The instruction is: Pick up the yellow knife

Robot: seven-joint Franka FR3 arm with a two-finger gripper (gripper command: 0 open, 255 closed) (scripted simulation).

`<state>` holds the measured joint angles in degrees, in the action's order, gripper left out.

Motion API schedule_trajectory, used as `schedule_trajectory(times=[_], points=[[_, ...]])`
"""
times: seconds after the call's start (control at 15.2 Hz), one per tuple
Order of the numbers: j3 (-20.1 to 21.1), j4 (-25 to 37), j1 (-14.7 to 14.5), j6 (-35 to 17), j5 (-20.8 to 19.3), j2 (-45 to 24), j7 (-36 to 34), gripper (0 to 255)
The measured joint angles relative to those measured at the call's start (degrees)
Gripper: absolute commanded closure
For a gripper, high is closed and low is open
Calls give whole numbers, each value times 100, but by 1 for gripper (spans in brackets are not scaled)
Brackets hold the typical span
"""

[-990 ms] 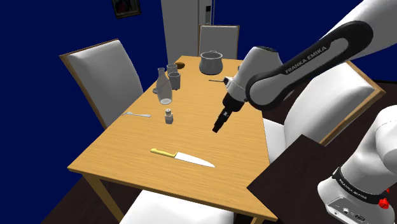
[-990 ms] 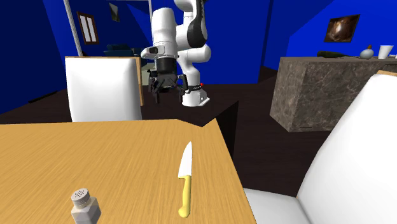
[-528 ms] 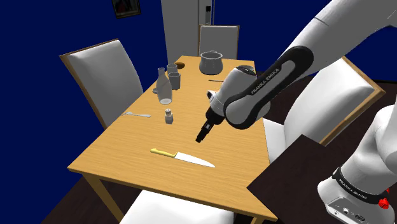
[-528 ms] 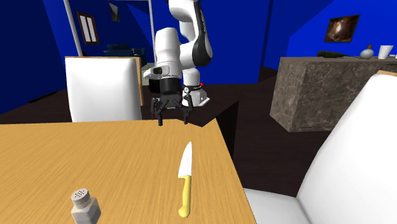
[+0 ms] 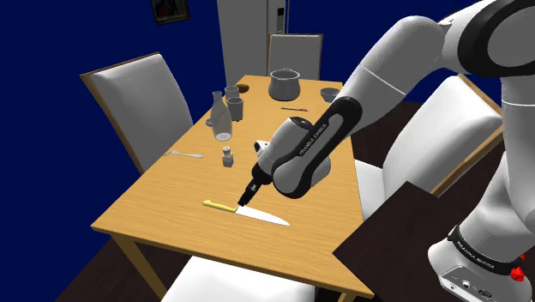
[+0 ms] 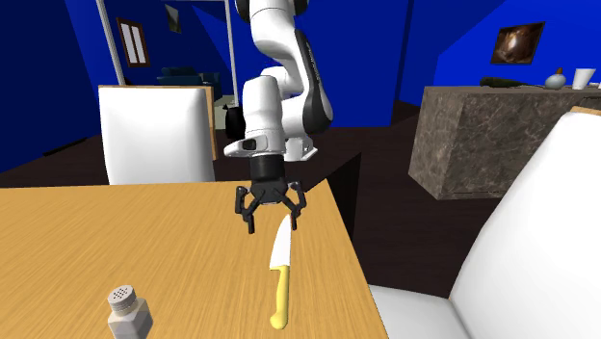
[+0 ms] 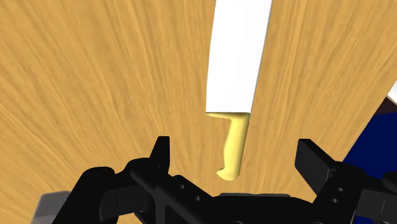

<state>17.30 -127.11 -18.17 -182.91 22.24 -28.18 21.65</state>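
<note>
The knife [image 5: 244, 211] has a yellow handle and a white blade and lies flat near the front edge of the wooden table [image 5: 163, 189]. My black gripper [image 5: 246, 199] hangs open just above it, over the blade's end nearest the handle. In the second exterior view the gripper [image 6: 273, 223] spreads its fingers over the tip half of the knife [image 6: 280, 270]. The wrist view has the knife [image 7: 234, 95] lying lengthwise between the two fingers, handle nearest the gripper [image 7: 235, 159], untouched.
A grey shaker [image 5: 227, 156] stands behind the knife, and it also appears in the second exterior view as the shaker [image 6: 126, 310]. Farther back are a bottle [image 5: 221, 118], two cups [image 5: 233, 105], a pot [image 5: 284, 84] and a fork [image 5: 184, 154]. White chairs [image 5: 141, 103] surround the table.
The arm has swung down and toward the table's front edge, bringing the gripper from high over mid-table to just above the knife. The fingers stayed apart. The knife has not moved.
</note>
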Motion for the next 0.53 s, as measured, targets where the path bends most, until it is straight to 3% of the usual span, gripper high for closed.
schedule_trajectory(times=[0.2, 0.53], points=[[8, 440, -111, -260, -84, -570, 57, 0], [79, 618, -57, -514, -151, -987, 129, 0]])
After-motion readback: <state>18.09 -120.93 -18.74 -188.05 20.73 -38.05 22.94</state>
